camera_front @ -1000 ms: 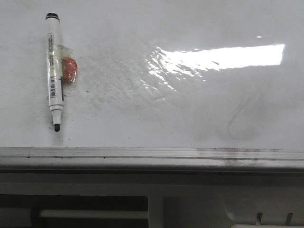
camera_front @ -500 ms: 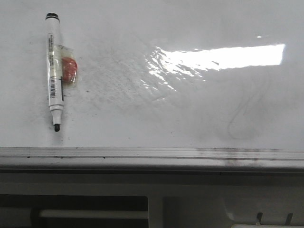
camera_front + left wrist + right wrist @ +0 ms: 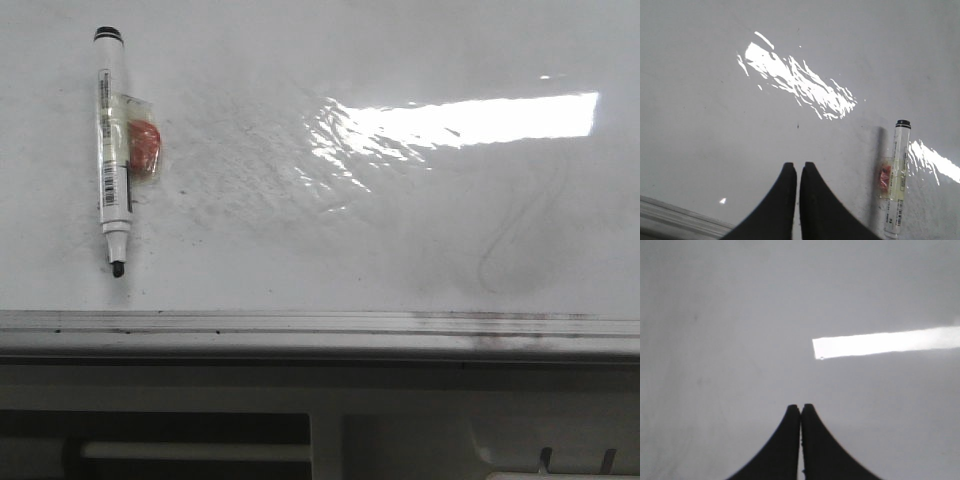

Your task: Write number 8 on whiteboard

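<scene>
Here the whiteboard (image 3: 330,270) fills most of the front view, glossy white, with grey smudging across its middle and a bright bar of glare toward two o'clock. No black number 8 shows on it; only a faint grey curved smear (image 3: 520,235) sits at about four o'clock from the board's centre, just above the grey metal edge rail (image 3: 300,325) that runs along the board's near side. At ten o'clock lies an uncapped dry-erase marker (image 3: 113,150), barcode on its barrel, its black tip pointing toward the rail, with a small red piece under clear tape (image 3: 142,145) touching its side. In the left wrist view the left gripper (image 3: 798,167) hangs above the bare board with its black fingers slightly apart, holding nothing, the marker nearby. The right gripper (image 3: 800,409) is closed on nothing over plain board
</scene>
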You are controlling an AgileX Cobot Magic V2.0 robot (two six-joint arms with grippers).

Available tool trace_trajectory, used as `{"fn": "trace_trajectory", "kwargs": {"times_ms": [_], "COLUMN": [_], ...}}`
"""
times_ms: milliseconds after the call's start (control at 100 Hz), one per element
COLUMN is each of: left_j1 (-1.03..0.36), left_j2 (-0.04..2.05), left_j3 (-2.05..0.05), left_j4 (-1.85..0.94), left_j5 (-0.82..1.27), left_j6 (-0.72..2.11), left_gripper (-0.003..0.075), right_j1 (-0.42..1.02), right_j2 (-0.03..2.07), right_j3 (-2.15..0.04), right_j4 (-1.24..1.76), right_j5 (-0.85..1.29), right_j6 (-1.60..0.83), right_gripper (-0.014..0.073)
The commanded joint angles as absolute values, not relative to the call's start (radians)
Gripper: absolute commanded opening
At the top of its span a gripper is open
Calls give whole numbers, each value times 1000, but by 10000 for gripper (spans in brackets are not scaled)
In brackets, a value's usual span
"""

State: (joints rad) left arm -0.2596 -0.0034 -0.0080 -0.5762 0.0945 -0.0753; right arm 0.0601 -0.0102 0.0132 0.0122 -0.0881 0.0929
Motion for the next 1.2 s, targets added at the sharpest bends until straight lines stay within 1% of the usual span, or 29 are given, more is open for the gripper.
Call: {"fn": "trace_trajectory", "kwargs": {"times_ms": [0, 170, 250, 370, 500, 550, 580, 610, 650, 680, 750, 800, 850, 900, 940, 1030, 1190], "left_j1": [-259, -259, -259, -259, -259, -273, -286, -305, -325, -347, -394, -429, -465, -500, -529, -591, -677], "left_j2": [-26, 71, 156, 313, 482, 529, 552, 575, 608, 630, 685, 724, 762, 804, 827, 884, 970], "left_j3": [15, -84, -157, -289, -422, -461, -484, -500, -521, -532, -549, -556, -558, -558, -558, -558, -558], "left_j4": [-595, -548, -490, -481, -498, -523, -540, -561, -594, -616, -659, -675, -685, -699, -713, -740, -742], "left_j5": [65, 175, 237, 339, 426, 430, 428, 426, 426, 426, 426, 426, 408, 383, 356, 296, 209], "left_j6": [-77, -67, -58, 73, 170, 196, 201, 210, 230, 247, 247, 247, 247, 247, 247, 247, 247], "left_gripper": [-20, -20, -20, -20, -15, 17, 50, 102, 159, 218, 308, 335, 336, 336, 336, 336, 336], "right_j1": [57, 57, 57, 57, 57, 57, 57, 57, 57, 59, 88, 115, 145, 170, 184, 208, 210], "right_j2": [-31, -13, 35, 147, 273, 315, 343, 364, 393, 409, 440, 459, 478, 495, 508, 530, 551], "right_j3": [13, -65, -144, -281, -425, -473, -500, -526, -561, -581, -623, -646, -664, -677, -680, -680, -680], "right_j4": [162, 192, 161, 93, 46, 46, 46, 46, 50, 50, 50, 50, 60, 60, 60, 60, 69], "right_j5": [-192, -77, 87, 333, 483, 515, 535, 551, 569, 576, 573, 571, 571, 573, 573, 569, 559], "right_j6": [105, 101, 101, 101, 36, 0, 0, 0, 0, 0, 0, 0, 0, 0, 0, 0, 0], "right_gripper": [-42, -42, -42, -42, -42, -41, -39, -33, -4, 28, 146, 261, 356, 424, 444, 436, 436]}}
